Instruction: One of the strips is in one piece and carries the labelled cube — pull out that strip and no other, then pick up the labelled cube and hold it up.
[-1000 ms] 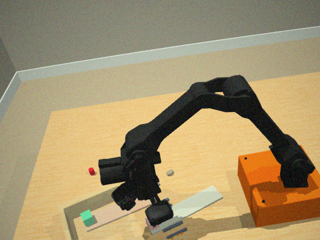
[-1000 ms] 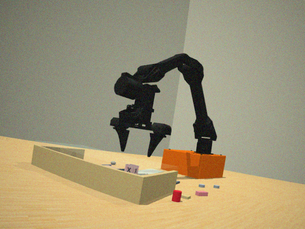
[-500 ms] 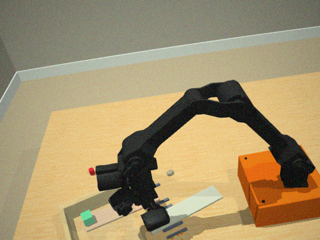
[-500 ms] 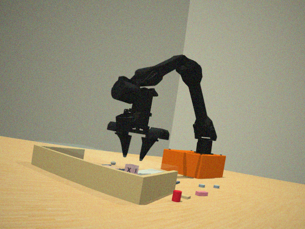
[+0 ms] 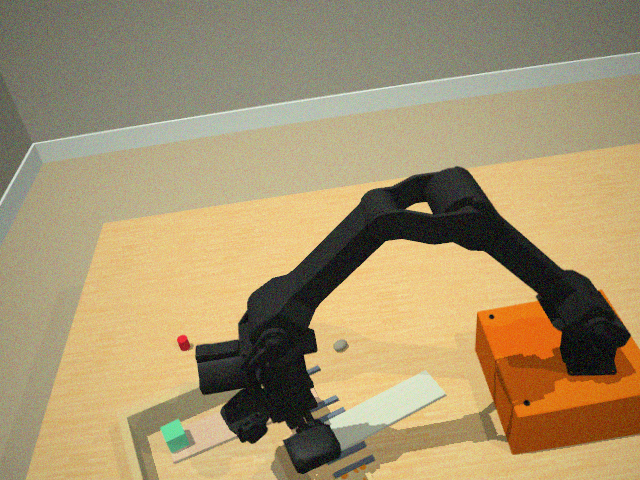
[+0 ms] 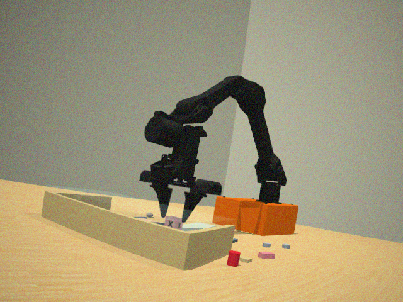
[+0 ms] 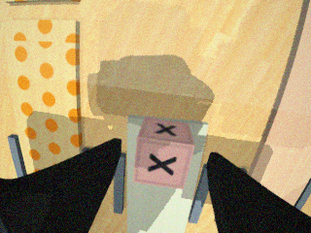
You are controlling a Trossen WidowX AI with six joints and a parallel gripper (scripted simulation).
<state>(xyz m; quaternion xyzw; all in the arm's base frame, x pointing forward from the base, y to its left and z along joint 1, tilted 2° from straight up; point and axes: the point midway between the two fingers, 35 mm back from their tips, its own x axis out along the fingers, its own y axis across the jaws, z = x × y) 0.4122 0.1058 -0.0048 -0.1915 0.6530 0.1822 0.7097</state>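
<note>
The pink cube with black X marks [image 6: 172, 224] [image 7: 155, 177] sits on the far end of the pale mint strip [image 5: 392, 403] [image 6: 199, 225] [image 7: 170, 220]. The arm hides this cube in the top view. My gripper [image 6: 174, 219] [image 7: 165, 151] is partly open and points down, one finger on each side of the cube, with gaps to it; nothing is held. The pale pink strip [image 5: 204, 431] [image 7: 296, 107] lies to one side, with a green cube [image 5: 174, 435] at its far end. A cream strip with orange dots [image 7: 36, 87] lies on the other side.
Blue-grey rails [image 7: 119, 186] flank the strips. A tan wall [image 5: 131, 439] [image 6: 130, 230] stands beyond their far ends. A red cylinder [image 5: 183, 343] [image 6: 233, 258] and a grey pebble [image 5: 340, 345] [image 6: 149, 214] lie outside the strips. The arm stands on an orange block [image 5: 573, 428] [image 6: 278, 219].
</note>
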